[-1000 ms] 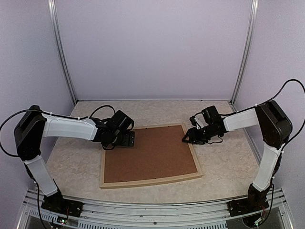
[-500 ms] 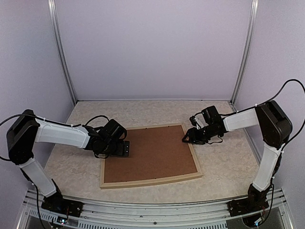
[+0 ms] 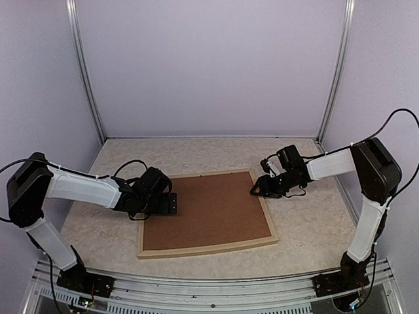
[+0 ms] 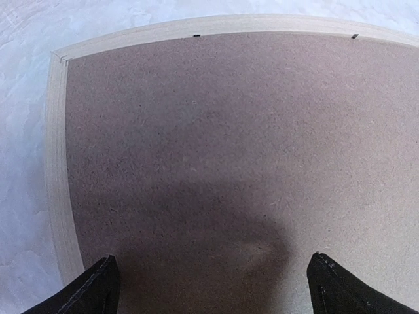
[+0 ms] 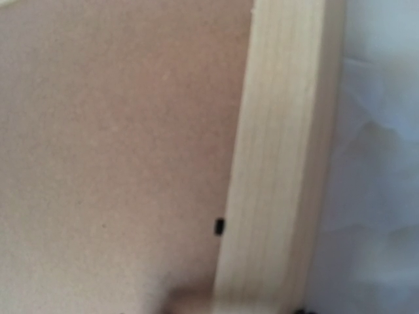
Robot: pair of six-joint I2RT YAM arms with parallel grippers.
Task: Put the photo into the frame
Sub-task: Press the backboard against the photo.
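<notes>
The left gripper [image 3: 171,204], jaws wide apart, slides nearer over the board [image 3: 213,209] while the right gripper [image 3: 256,190], whose jaw state I cannot tell, stays at the frame [image 3: 206,250] rail, probably seating the backing.

the left arm [image 3: 82,188] bends at a raised elbow and stretches its forearm inward, wrist low, with the left pincer [image 3: 171,204] pointing right, fingertips [image 4: 98,291] spread wide apart. the right arm [image 3: 330,163] folds from a high elbow, forearm sloping inward and down, the right pincer [image 3: 255,190] pointing left; its gap cannot be made out.
</notes>
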